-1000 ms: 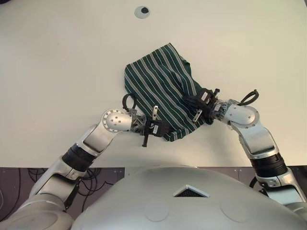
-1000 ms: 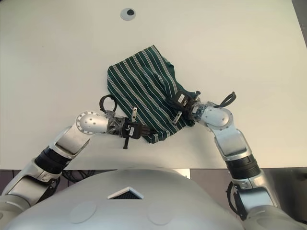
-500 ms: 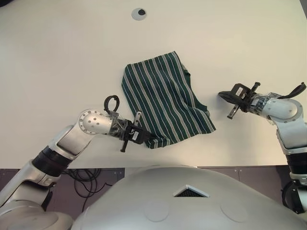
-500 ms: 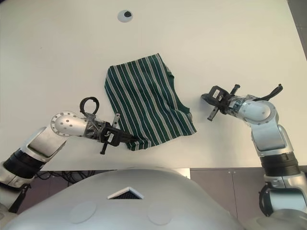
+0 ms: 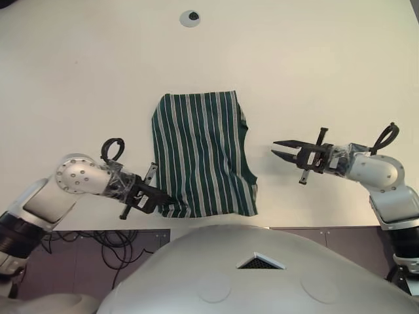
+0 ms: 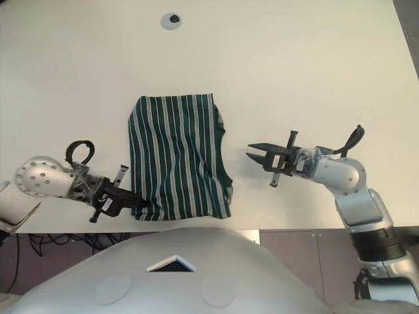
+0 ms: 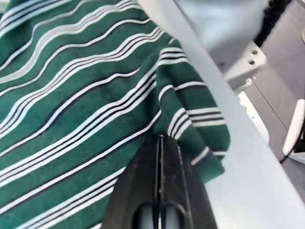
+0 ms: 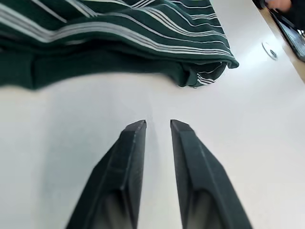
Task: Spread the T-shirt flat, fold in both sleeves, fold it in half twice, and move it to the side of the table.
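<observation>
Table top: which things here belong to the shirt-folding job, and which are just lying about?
Part of the job: the folded striped T-shirt; the left gripper, shut on its near corner; the right gripper, open, apart from the shirt; the table.
Lying about: a round grey disc near the table's far edge.

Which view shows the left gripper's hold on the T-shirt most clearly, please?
The left wrist view: the left gripper is shut on the T-shirt near its corner, close up. Both eye views show that grip small, at the shirt's near left corner. The right wrist view shows the shirt's edge beyond the open right gripper.
</observation>
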You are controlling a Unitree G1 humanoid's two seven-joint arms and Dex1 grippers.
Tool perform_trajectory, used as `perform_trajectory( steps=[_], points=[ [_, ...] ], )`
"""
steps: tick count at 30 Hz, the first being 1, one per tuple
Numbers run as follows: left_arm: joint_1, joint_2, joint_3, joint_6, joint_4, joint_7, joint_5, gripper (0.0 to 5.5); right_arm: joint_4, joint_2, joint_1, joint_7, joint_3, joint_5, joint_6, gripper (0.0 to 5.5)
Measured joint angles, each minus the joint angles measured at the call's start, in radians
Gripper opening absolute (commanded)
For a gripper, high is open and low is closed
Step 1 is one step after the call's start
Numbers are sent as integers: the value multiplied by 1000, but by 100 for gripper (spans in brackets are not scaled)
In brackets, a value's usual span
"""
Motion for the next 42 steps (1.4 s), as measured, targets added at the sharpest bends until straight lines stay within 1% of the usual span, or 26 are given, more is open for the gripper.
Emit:
perform_trajectory(
  steps=[3,4,6,8,9,10,13,15,21,25,28,32,33,35,37,42],
  points=[
    [27,-2,54,30,16,6,-51,60,7,-2,27,-3,27,-65,-106,201],
    [32,-12,78,55,20,21,-68,63,10,-1,30,-9,43,-96,-138,208],
    [33,-46,114,72,20,52,-94,94,15,-1,33,-17,65,-139,-189,242],
    [34,-89,148,56,40,98,-92,98,16,0,31,-33,78,-170,-235,262],
    [35,-103,164,43,55,118,-87,98,16,0,30,-42,86,-178,-252,284],
    [42,-111,181,33,77,136,-69,98,15,0,29,-51,88,-199,-276,288],
    [89,-114,222,-13,130,163,-15,98,3,-1,29,-73,100,-252,-327,288],
    [153,-104,268,-52,138,173,-13,98,-12,-1,33,-90,117,-299,-367,288],
    [278,-70,351,-47,118,148,-46,181,-71,-4,62,-105,148,-376,-406,292],
    [347,-53,396,-83,107,146,-23,185,-107,-2,71,-107,175,-420,-414,292],
    [366,-54,400,-129,94,146,5,185,-111,8,35,-133,200,-485,-424,292],
    [359,-60,409,-126,94,150,2,238,-88,23,-10,-181,226,-532,-450,292],
    [357,-67,418,-114,95,154,-1,238,-74,52,-27,-196,242,-554,-450,292],
    [365,-73,426,-113,95,153,-7,238,-63,57,-59,-209,271,-574,-459,292],
    [388,-73,431,-115,93,145,-9,238,-47,88,-80,-220,295,-601,-465,292],
    [402,-73,438,-144,89,141,15,238,-37,88,-111,-239,330,-612,-463,292]
  ],
)
